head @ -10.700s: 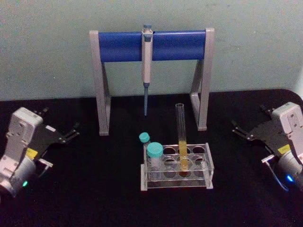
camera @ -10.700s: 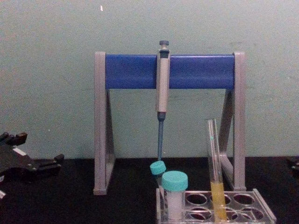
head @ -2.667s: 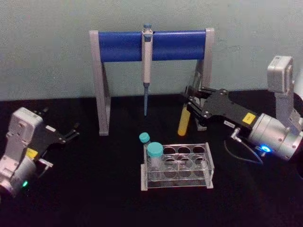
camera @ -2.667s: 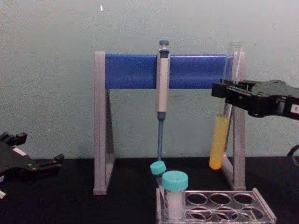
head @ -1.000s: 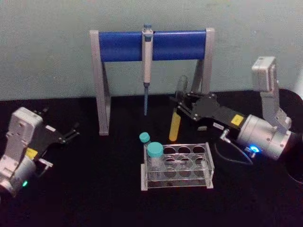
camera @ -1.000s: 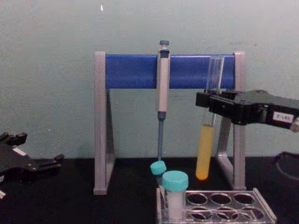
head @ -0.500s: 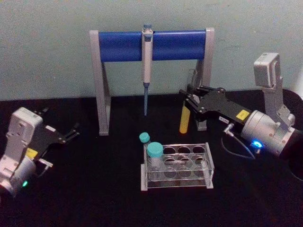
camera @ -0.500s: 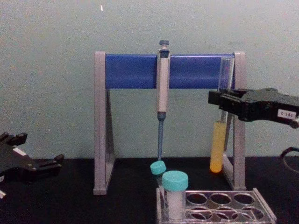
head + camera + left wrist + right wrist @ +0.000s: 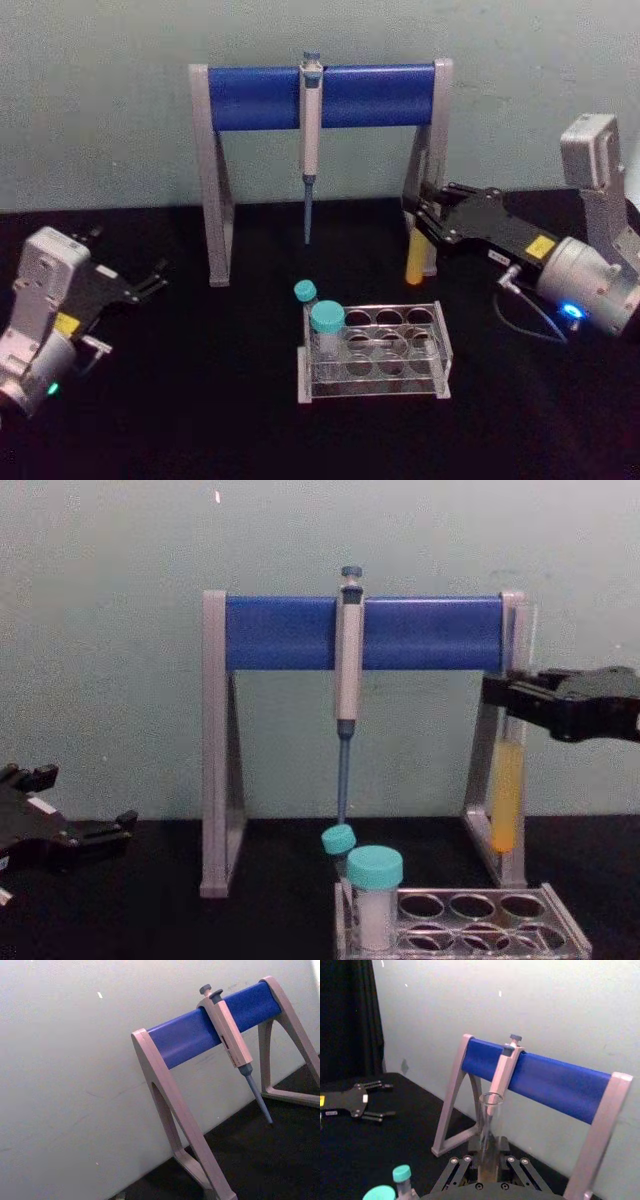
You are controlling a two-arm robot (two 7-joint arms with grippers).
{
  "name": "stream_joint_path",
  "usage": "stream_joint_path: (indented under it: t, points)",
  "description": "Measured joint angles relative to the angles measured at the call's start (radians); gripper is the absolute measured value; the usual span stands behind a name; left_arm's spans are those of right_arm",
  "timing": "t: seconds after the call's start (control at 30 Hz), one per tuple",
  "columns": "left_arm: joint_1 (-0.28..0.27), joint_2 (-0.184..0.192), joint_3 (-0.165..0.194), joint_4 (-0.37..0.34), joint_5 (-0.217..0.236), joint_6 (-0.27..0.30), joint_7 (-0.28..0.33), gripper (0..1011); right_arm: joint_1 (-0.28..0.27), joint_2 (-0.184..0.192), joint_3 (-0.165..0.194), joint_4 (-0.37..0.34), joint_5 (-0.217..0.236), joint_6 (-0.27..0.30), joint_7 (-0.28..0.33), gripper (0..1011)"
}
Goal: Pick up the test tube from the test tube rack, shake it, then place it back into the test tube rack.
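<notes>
One test tube point(image 9: 506, 790) in right fingers point(image 9: 522, 698) beside the stand leg point(image 9: 436, 130)

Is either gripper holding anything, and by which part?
Right gripper holds the test tube by its clear upper half; left gripper holds nothing.

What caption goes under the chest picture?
Right gripper holds the test tube upright, clear of the test tube rack; left gripper parked.
</notes>
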Motion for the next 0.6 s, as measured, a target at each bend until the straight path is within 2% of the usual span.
stream_joint_path:
  t: [0.13, 0.33, 0.47, 0.6]
  points:
    - [0.0, 0.0, 0.0, 0.0, 0.0, 0.0, 0.0, 1010, -0.035, 0.03, 0.014, -0.049, 0.003, 0.03, -0.001, 232]
    - [0.0, 0.0, 0.0, 0.0, 0.0, 0.0, 0.0, 1010, -0.062, 0.065, 0.007, -0.104, 0.024, 0.068, 0.036, 232]
    - [0.0, 0.0, 0.0, 0.0, 0.0, 0.0, 0.0, 1010, -0.056, 0.068, -0.01, -0.111, 0.046, 0.073, 0.072, 232]
    - [0.0, 0.0, 0.0, 0.0, 0.0, 0.0, 0.0, 1010, -0.03, 0.052, -0.032, -0.086, 0.069, 0.067, 0.101, 232]
